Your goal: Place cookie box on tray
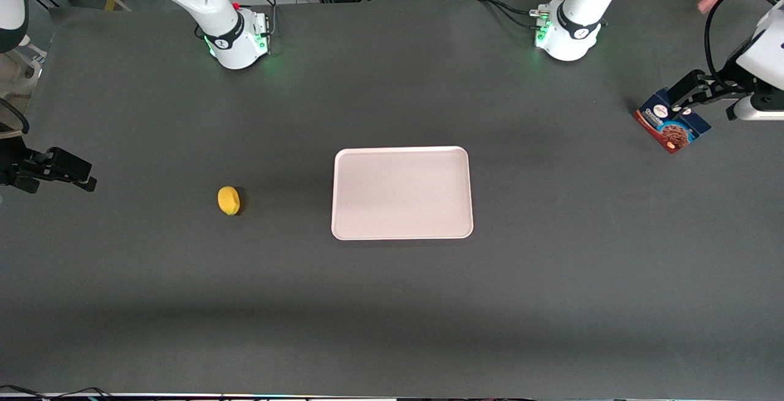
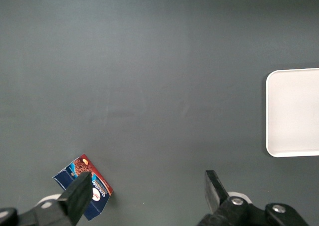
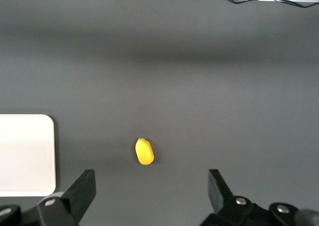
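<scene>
The cookie box (image 1: 671, 124) lies on the surface (image 1: 551, 278) near the edge at the working arm's end; the tool (image 1: 685, 102) hangs over it, fingers spread apart, gripping nothing; the tray (image 1: 402, 153) sits mid-surface, well apart.

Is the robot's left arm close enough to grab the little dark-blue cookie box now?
Probably yes. The left gripper hovers right at the dark-blue cardboard cookie box, fingers open, with nothing in between. The pale pinkish tray lies far off.
</scene>
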You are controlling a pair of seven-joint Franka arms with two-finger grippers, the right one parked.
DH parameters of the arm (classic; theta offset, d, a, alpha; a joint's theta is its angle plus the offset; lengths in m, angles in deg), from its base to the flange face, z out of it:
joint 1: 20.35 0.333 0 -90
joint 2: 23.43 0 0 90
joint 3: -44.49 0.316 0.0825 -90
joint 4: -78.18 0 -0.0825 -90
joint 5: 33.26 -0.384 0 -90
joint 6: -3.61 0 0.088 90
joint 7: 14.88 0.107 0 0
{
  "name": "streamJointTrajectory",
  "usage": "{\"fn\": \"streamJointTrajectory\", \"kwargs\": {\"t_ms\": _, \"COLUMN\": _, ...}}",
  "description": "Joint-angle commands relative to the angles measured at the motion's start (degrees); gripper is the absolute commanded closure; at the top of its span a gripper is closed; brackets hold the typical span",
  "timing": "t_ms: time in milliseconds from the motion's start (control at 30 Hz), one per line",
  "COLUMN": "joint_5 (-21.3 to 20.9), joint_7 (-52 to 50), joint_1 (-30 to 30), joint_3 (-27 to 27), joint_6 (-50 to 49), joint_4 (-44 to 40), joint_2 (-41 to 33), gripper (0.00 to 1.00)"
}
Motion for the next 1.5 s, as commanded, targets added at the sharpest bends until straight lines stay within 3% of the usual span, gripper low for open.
{"fn": "streamJointTrajectory", "kwargs": {"t_ms": 0, "joint_5": 0.09, "joint_7": 0.38, "joint_1": -0.14, "joint_3": -0.05, "joint_6": 0.00, "joint_4": -0.43, "joint_2": -0.11, "gripper": 0.00}}
{"fn": "streamJointTrajectory", "kwargs": {"t_ms": 1467, "joint_5": 0.09, "joint_7": 0.20, "joint_1": 2.06, "joint_3": 0.48, "joint_6": -1.32, "joint_4": 0.01, "joint_2": -0.11, "gripper": 0.00}}
